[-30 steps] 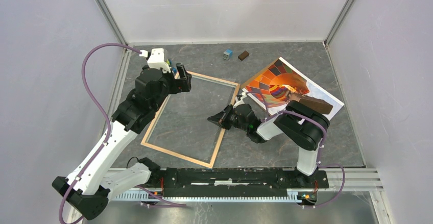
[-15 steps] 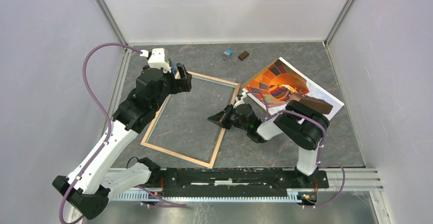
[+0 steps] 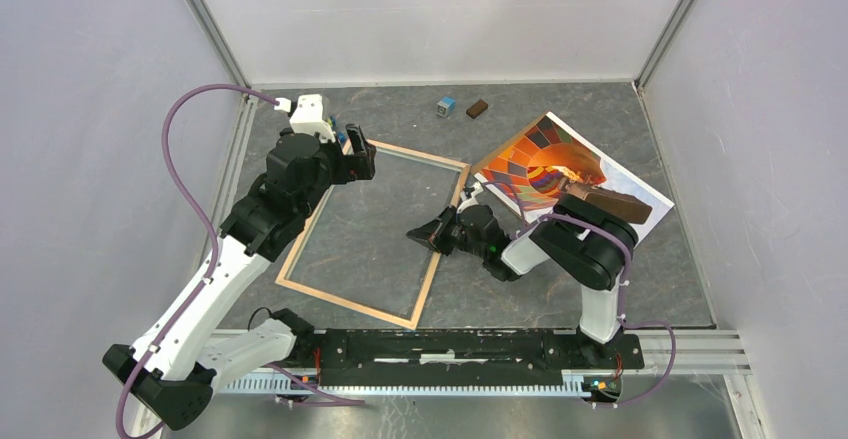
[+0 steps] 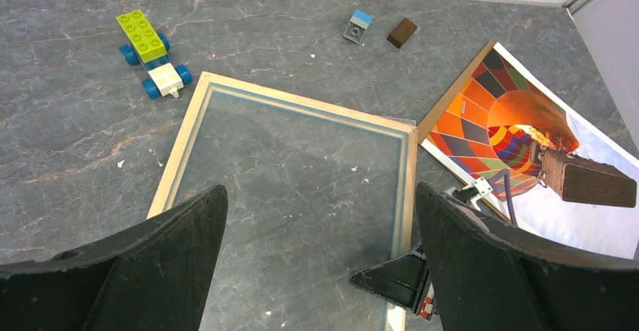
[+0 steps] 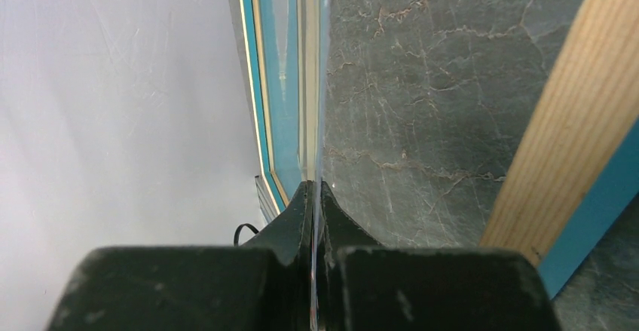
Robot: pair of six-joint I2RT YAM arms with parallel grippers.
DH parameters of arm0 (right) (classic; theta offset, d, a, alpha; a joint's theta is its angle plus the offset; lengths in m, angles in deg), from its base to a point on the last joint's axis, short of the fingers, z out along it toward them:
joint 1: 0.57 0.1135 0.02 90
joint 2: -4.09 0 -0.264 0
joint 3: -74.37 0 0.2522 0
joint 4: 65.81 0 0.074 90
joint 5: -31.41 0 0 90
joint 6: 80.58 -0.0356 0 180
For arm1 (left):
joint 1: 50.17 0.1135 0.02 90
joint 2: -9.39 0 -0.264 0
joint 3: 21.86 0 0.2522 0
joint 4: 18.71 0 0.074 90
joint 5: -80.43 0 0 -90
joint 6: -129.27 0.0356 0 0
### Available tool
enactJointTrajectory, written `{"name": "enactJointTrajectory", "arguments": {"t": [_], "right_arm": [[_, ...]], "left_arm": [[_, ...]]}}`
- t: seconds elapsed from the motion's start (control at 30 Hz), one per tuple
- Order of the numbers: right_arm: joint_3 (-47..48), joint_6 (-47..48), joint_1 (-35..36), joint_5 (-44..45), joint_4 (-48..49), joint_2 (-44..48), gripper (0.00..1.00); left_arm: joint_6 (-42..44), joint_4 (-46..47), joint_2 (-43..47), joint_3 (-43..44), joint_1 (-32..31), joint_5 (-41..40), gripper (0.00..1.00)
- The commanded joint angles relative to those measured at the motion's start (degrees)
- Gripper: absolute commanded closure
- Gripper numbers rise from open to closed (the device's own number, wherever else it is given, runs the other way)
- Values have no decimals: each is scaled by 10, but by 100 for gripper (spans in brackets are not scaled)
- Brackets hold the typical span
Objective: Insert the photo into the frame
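Photo [image 3: 530, 159] lies print-up on bench [image 3: 400, 119], R of frame [image 3: 345, 304]; not inserted. L gripper [image 3: 358, 157]: jaws apart, empty. R gripper [image 3: 415, 231]: jaws clamped on clear pane [image 4: 286, 180] edge.

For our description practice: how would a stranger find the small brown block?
Look at the table's far edge, beyond the frame. Two small pieces lie there, apart; the brown block is the right one, its neighbour the blue-grey brick.
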Motion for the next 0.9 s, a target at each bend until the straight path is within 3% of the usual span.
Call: {"name": "enactJointTrajectory", "arguments": {"t": [0.0, 0.1, 0.3, 0.47, 0.87], "right_arm": [[0, -4, -2, -17, 43, -14, 98], [4, -2, -3, -23, 43, -19, 93], [9, 5, -4, -28, 38, -22, 93], [10, 9, -6, -39, 35, -22, 100], [18, 18, -12, -60, 27, -30, 100]], "left_arm": [[20, 25, -1, 0, -3, 1, 0], [20, 25, -1, 0, -2, 1, 0], [20, 26, -3, 0, -2, 3, 0], [20, 26, -2, 0, -2, 4, 0], [19, 26, -3, -1, -3, 6, 0]]}}
